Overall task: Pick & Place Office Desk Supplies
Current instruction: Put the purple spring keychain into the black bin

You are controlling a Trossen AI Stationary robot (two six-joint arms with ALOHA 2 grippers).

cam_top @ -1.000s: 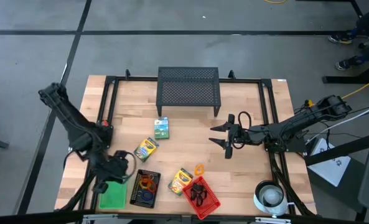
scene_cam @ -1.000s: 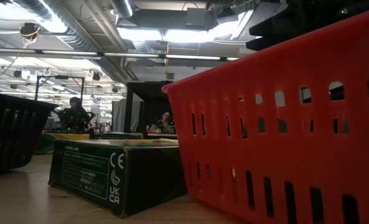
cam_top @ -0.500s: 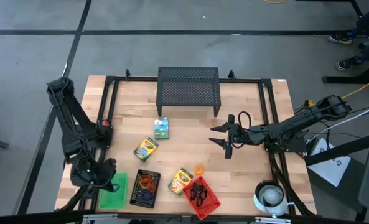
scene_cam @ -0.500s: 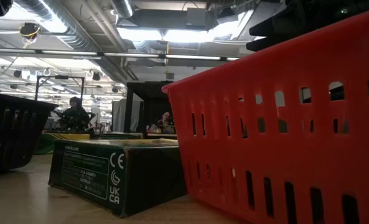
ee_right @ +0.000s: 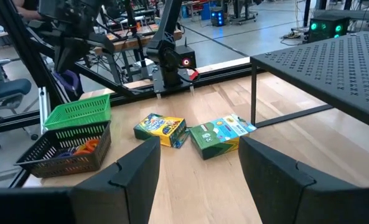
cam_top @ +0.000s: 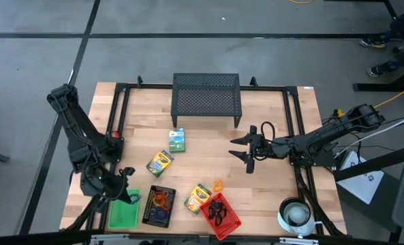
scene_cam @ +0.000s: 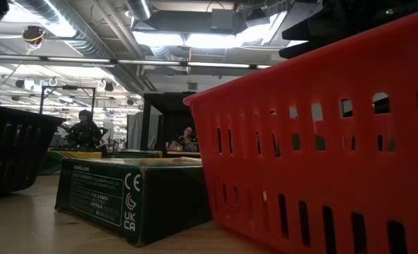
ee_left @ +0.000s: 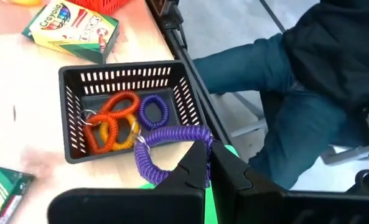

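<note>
Partway there: left gripper (ee_left: pixel 200 163) clamped on a purple coiled ring (ee_left: pixel 165 146) high above the green tray's right edge, beside the black slotted basket (ee_left: pixel 72 134), lower left of the high view, already holding orange, yellow and purple coils (ee_left: pixel 112 121). Black clips probably in the red basket (cam_top: pixel 223 216). Three crayon boxes (cam_top: pixel 159 163) loose mid-table; right gripper (cam_top: pixel 246 151) open, empty, centre-right.

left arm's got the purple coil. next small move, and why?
Probably carry it a little further, over the black basket and lower it before opening. The left gripper is shut on the purple coil ring, which hangs high above the green tray's right edge, beside the basket with the orange and purple rings already inside.
</note>
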